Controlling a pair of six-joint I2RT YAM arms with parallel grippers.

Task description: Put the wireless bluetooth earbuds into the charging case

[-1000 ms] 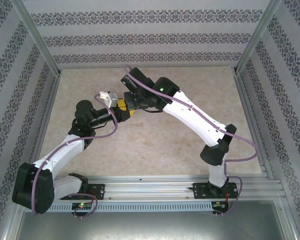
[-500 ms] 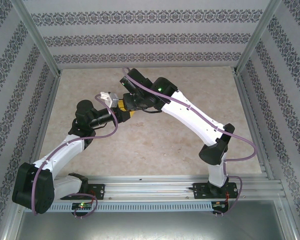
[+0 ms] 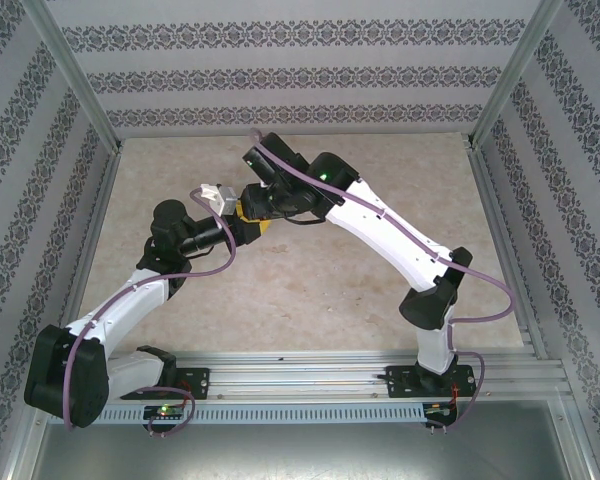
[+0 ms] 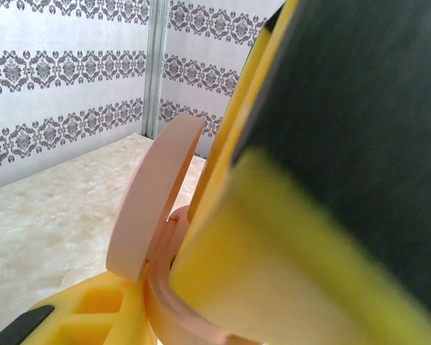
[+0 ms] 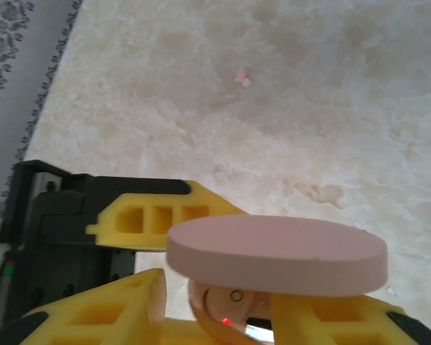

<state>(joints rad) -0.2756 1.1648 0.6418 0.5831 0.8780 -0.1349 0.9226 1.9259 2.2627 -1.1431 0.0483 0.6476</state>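
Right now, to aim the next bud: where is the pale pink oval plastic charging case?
In the right wrist view the pale pink charging case, lid open, sits clamped in the left gripper, left of table centre from above.

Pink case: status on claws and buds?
Left claw clamped on open pink case. Right claw open above it, pink bud looks seated inside. Second pink bud loose on table, clear of both.
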